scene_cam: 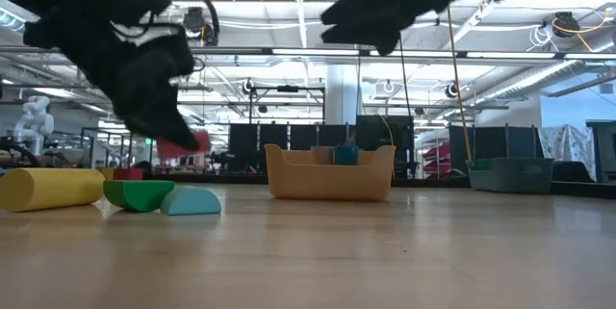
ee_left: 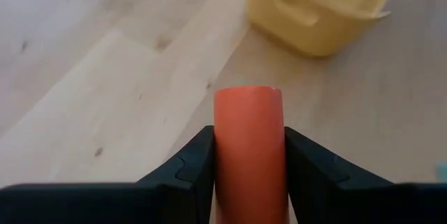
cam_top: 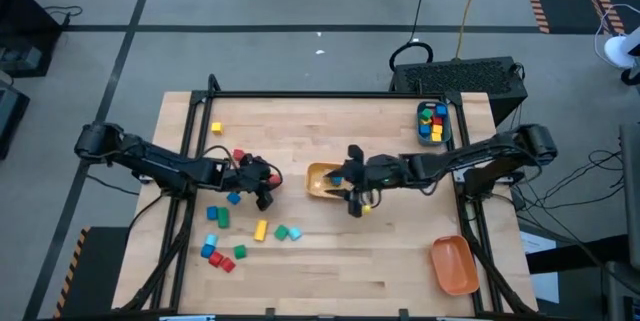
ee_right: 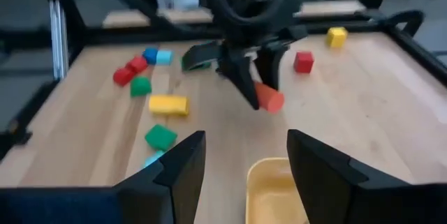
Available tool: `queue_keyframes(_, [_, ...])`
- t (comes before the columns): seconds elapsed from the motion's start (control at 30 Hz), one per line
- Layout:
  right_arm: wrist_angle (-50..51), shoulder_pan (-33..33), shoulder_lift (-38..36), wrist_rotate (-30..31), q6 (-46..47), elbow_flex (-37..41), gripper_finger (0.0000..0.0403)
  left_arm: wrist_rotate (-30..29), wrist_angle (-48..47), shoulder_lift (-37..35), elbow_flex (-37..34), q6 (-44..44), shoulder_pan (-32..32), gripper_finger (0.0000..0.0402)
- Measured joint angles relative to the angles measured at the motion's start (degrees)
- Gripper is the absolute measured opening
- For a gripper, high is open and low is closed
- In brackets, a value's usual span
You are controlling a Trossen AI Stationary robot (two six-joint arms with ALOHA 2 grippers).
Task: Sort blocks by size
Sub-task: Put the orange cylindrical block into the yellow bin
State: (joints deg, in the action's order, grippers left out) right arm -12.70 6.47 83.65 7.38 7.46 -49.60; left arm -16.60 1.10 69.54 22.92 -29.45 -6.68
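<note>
The left gripper hung above the middle of the counter, its jaws clamped on a red cylinder that stood lifted off the wood, just left of the yellow bin. The right gripper hovered over the near edge of that bin with its jaws apart and nothing between them. In the low view a blue block showed inside the yellow bin.

Most of the loose blocks lay on the left half of the counter, in front of the left arm: a yellow cylinder, green blocks, a cyan block, and a cluster of red and blue blocks nearer the front edge. A lone yellow cube sat near the back left, and a red cube lay just behind the left gripper. A teal bin at the back right held several mixed blocks. An orange bin sat at the front right.
</note>
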Motion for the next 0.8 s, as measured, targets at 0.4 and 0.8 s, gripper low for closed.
queue_keyframes(0.4, [-29.13,-1.21,3.22,0.64,5.02,14.16,0.0187,-0.08,14.98,-4.49,0.13,13.97,-4.01,0.0136])
queue_keyframes(0.8, [-36.52,-0.78,17.29,1.29,3.31,4.56,0.0187,-0.15,23.91,-1.09,0.10,24.78,-6.77,0.0136])
